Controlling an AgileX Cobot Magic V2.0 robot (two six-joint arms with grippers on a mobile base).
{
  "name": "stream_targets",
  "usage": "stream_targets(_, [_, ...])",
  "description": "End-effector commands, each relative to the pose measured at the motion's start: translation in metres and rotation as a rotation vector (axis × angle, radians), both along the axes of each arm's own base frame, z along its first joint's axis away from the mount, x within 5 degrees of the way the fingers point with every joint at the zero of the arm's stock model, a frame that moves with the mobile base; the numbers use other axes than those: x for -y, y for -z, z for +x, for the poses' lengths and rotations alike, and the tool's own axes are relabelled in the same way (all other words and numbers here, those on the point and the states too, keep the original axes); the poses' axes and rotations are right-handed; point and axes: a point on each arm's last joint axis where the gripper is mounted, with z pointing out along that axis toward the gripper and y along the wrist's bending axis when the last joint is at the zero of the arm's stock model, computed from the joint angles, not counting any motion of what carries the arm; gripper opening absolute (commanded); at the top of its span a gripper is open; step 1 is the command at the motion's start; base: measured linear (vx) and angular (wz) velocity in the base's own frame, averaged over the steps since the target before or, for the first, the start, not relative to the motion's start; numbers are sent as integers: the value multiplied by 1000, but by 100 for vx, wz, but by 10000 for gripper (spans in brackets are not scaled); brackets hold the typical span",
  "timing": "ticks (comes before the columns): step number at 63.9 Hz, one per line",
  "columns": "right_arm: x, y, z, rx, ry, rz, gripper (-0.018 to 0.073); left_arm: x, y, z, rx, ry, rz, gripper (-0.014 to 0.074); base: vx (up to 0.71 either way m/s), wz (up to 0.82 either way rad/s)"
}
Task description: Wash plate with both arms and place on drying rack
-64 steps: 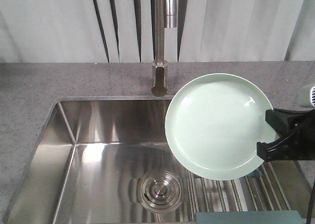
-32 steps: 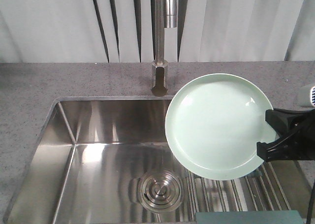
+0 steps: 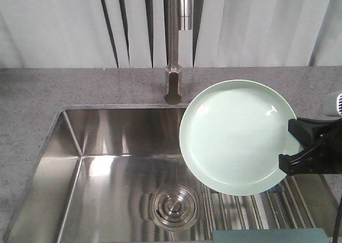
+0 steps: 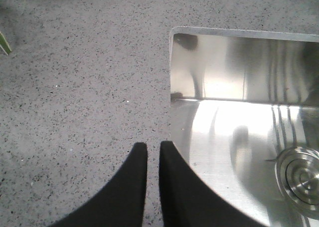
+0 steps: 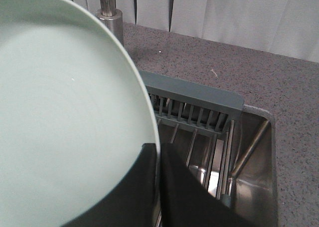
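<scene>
The pale mint-green plate (image 3: 238,137) hangs tilted, face toward the camera, over the right half of the sink. My right gripper (image 3: 287,145) is shut on its right rim; in the right wrist view the rim of the plate (image 5: 65,112) runs between the two black fingers of that gripper (image 5: 158,147). The drying rack (image 3: 256,205) of steel rods lies below the plate, its grey-blue end bar (image 5: 199,100) just beyond the rim. My left gripper (image 4: 153,146) hovers over the speckled counter beside the sink's left edge, shut with only a thin gap and nothing in it.
A tall steel faucet (image 3: 173,40) stands behind the sink (image 3: 107,147), just left of the plate. The round drain (image 3: 173,205) sits on the basin floor. Grey stone counter (image 3: 53,88) surrounds the sink, and a white curtain hangs behind.
</scene>
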Motion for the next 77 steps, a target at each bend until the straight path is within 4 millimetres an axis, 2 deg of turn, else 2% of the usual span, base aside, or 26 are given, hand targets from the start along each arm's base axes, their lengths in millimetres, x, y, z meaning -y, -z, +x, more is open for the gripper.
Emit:
stream_targets(1, [0,-19,1,121,0,21,-9,0,-17,3,97,-7,-13,136,0,0])
stream_targets(23, [0,-19,1,122,0,21,-9,0,-16,3,91,-3,-7,424,0,0])
stream_targets(32, [0,-19,1,122,0,21,-9,0,-16,3,90,-3,-7,494,0,0])
stream_targets(53, [0,-19,1,122,0,21,-9,0,-19,4,124,-11,-21,505,0,0])
stream_targets(66, [0,-19,1,122,0,21,-9,8,-15,2,68,-8,-162,505,0,0])
stream_targets(77, [0,-19,1,122,0,21,-9,21,-12,8,34,86,-283,505,0,0])
